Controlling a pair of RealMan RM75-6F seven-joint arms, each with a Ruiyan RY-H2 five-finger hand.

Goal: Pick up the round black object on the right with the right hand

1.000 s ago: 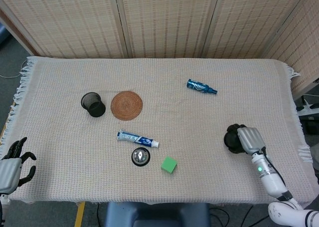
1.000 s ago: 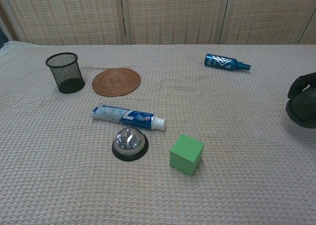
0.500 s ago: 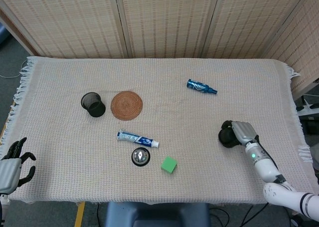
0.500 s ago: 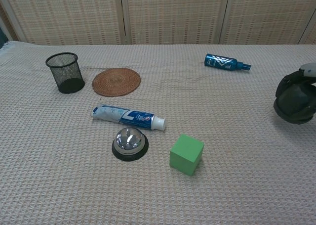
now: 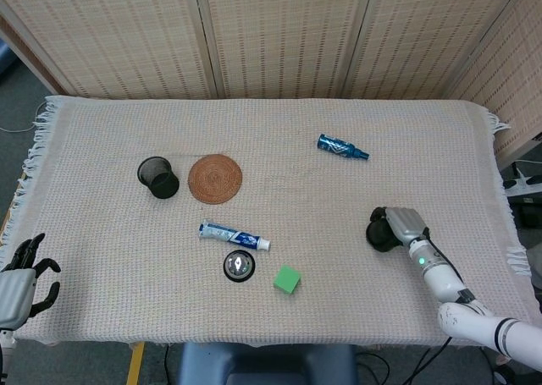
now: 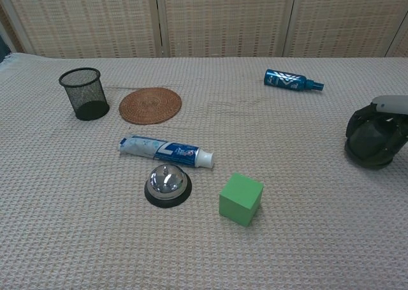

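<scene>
Right hand (image 5: 403,226), near the worktop's right edge: fingers wrapped around the round black object (image 6: 371,139), gripping it; its underside and any contact with the cloth could not be made out. In the chest view the hand was cut off by the frame edge. Left hand (image 5: 20,271), at the front left corner: fingers spread, holding nothing, partly cut off. Worktop (image 5: 279,140): beige woven cloth, fringed ends. Behind: woven reed screen panels (image 5: 279,34).

Cloth-covered table (image 5: 423,148): toothpaste (image 5: 235,234), bell (image 5: 240,266), green cube (image 5: 287,279), coaster (image 5: 215,178)
</scene>
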